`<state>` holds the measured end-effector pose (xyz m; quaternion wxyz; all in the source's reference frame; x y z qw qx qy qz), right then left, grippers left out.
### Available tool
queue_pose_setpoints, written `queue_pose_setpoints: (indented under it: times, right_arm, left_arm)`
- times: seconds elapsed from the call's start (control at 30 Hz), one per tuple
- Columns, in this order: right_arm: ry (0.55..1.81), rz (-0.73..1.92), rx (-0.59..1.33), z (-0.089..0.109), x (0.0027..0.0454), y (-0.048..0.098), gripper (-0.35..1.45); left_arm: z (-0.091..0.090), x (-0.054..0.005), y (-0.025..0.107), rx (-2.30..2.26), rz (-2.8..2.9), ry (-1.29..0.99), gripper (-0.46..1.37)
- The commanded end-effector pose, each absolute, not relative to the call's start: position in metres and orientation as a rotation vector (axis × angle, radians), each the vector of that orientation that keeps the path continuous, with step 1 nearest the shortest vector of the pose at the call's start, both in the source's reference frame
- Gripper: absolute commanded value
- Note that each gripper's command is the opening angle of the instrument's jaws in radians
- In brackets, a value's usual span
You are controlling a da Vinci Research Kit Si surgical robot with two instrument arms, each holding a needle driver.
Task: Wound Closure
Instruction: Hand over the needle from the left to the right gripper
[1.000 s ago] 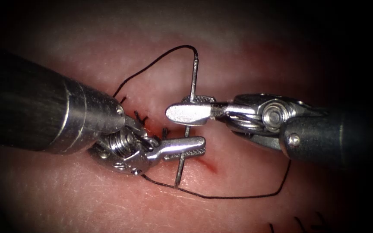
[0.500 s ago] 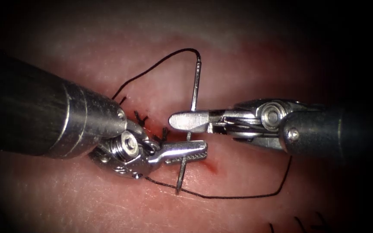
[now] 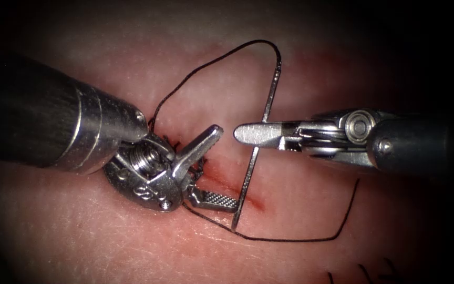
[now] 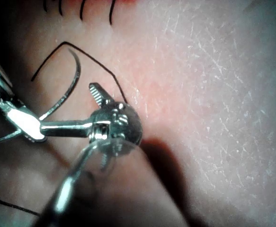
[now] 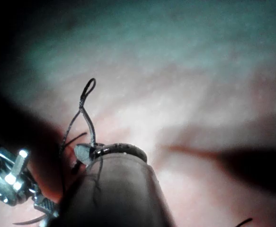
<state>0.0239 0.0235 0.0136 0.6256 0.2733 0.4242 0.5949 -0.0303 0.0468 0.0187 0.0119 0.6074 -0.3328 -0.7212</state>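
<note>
1. Bench setup: pale pink tissue [image 3: 311, 79] under bright light, dark toward the edges. The cut [image 3: 237, 186] runs through the centre, with red fluid [image 3: 256, 202] along it.

2. Needle [image 3: 256, 152]: free of the tissue, standing nearly upright across the cut, swaged end far, tip near. It has shifted right and tilted compared with 1 s ago.

3. Right tool [image 3: 253, 134]: jaws pressed together on the needle at about mid-curve.

4. Left tool [image 3: 211, 168]: jaws spread wide, holding nothing. It gripped the needle's near part 0.5 s ago and has let go.

5. Thread [image 3: 290, 239]: black, running from the far end of the needle in a loop toward the left tool, with another run lying on the near tissue.

6. Handling judgement: the needle is light, stiff and slick, and likely to swivel if pinched off-centre; mid-curve looks the steadier hold. The thread is limp and easily snagged. The tissue is soft and tears under pull.
</note>
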Motion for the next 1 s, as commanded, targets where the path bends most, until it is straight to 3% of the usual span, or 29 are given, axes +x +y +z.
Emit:
queue_pose_setpoints:
  times: [0.03,0.13,0.2,0.27,0.3,0.33,0.37,0.67,1.0]
  right_arm:
    - [0.992,1.257,0.550,0.0140,0.0236,0.0231,-0.35]
    - [1.022,1.129,0.439,0.0143,0.0227,0.0237,-0.35]
    - [1.024,1.072,0.376,0.0144,0.0222,0.0241,-0.35]
    - [1.006,1.013,0.303,0.0144,0.0218,0.0244,-0.35]
    - [0.992,0.986,0.249,0.0144,0.0214,0.0248,-0.35]
    - [0.986,0.968,0.213,0.0145,0.0212,0.0250,-0.35]
    - [0.987,0.961,0.193,0.0145,0.0210,0.0251,-0.35]
    - [0.956,0.793,-0.066,0.0154,0.0210,0.0259,-0.35]
    - [1.045,0.520,-0.258,0.0181,0.0241,0.0248,-0.35]
  left_arm:
    - [0.0187,-0.0300,0.0468,1.923,-2.268,-1.031,1.35]
    - [0.0185,-0.0296,0.0466,1.970,-2.351,-0.981,1.33]
    - [0.0186,-0.0294,0.0464,1.983,-2.422,-0.956,1.10]
    - [0.0188,-0.0292,0.0463,2.025,-2.447,-0.923,0.61]
    - [0.0190,-0.0291,0.0461,2.045,-2.463,-0.894,0.06]
    - [0.0192,-0.0291,0.0459,2.043,-2.473,-0.867,-0.23]
    - [0.0193,-0.0291,0.0459,2.041,-2.484,-0.840,-0.35]
    - [0.0219,-0.0294,0.0443,2.001,-2.543,-0.703,-0.35]
    - [0.0248,-0.0311,0.0435,1.957,-2.654,-0.635,-0.35]
